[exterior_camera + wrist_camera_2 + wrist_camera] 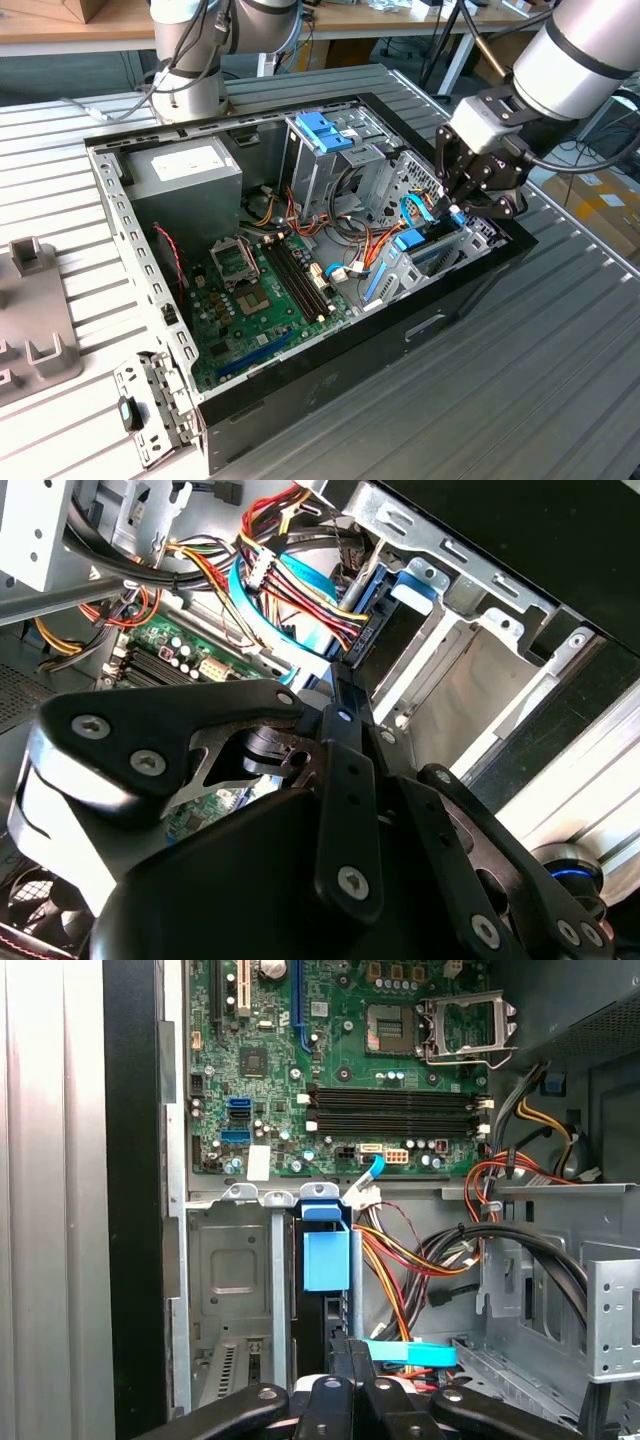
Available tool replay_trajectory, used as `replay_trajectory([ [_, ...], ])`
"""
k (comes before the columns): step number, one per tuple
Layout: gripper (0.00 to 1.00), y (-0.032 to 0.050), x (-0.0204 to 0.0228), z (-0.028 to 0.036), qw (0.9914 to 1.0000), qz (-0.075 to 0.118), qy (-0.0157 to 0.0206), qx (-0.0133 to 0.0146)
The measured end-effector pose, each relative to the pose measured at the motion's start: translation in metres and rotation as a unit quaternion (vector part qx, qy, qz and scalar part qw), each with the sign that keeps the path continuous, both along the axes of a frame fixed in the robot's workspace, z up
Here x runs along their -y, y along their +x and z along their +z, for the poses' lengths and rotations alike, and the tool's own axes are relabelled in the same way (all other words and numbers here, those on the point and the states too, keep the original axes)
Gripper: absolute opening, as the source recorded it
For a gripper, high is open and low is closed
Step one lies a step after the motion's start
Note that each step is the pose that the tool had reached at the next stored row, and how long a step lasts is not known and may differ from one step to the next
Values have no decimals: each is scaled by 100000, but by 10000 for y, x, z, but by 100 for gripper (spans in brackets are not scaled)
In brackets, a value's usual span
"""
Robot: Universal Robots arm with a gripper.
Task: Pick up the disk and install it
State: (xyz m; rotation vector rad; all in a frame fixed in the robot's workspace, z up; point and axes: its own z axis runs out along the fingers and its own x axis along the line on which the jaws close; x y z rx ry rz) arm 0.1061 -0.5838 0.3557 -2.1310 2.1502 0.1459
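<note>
One open black desktop computer case [470,290] lies on its side on the ribbed metal bench [560,400], its green motherboard [265,300] exposed. In the exterior view the black gripper [458,205] of the grey and silver arm hangs over the drive bays at the case's corner toward the exterior view's right, its tips down among the cables just above a bright blue piece [410,240] standing in a bay. Further back, a blue plastic clip [325,130] tops the tall metal drive cage [335,160].

The first wrist view shows what the exterior view hides: the dark hard disk in its bright blue plastic carrier [325,1260] stands on edge in a slot of the silver bay frame [230,1260], beside an empty slot, with the gripper [345,1355] directly at its near end. The jaws look drawn close together at that end, but whether they actually clamp it I cannot tell.

The second wrist view adds the side angle: the gripper's black linkages [345,780] fill the foreground, one thin finger [350,695] reaching to the disk's blue rail [375,600], with red, yellow and black wires [310,590] bunched next to it.
</note>
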Motion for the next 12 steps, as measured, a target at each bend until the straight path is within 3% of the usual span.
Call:
replay_trajectory([
  [12, 11, 0, 8, -66, 100000, 5, 0, -102],
])
